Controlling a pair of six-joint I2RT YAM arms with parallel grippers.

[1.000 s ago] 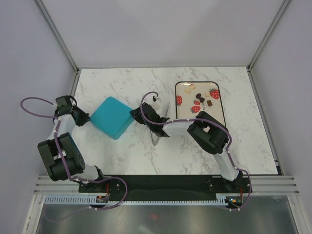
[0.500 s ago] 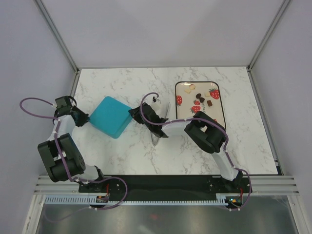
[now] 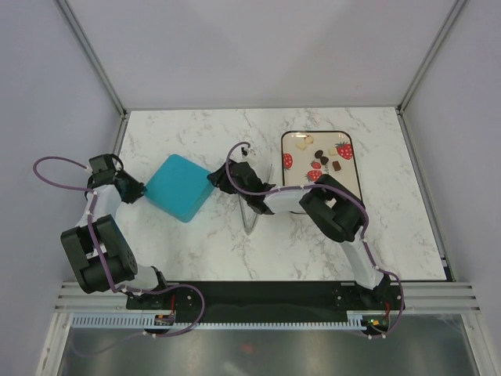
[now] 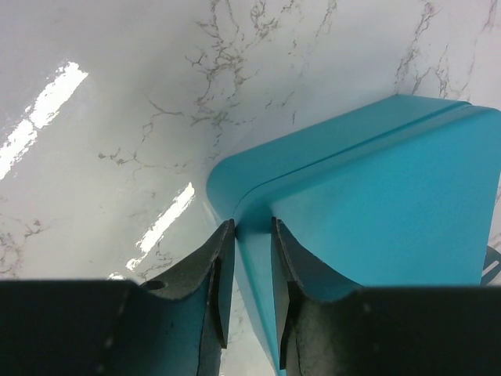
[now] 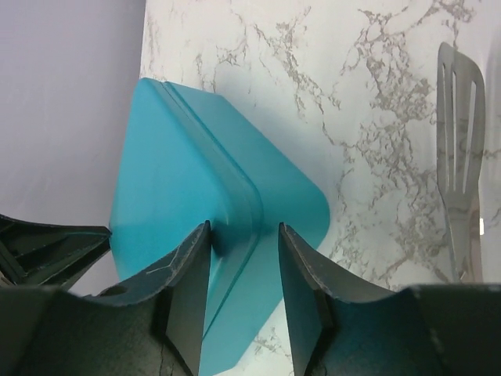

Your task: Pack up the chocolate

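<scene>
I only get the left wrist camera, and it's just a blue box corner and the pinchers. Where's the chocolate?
Observer: The chocolate pieces lie on a strawberry-print tray, in the right half of the top view.
Operator: What's the other arm doing?
Observer: The right end effector is open, with its fingers on either side of the opposite corner of the teal box.
Operator: Is there anything to grab candy with?
Observer: Yes, silver tongs lie on the marble table between the box and the tray.
</scene>
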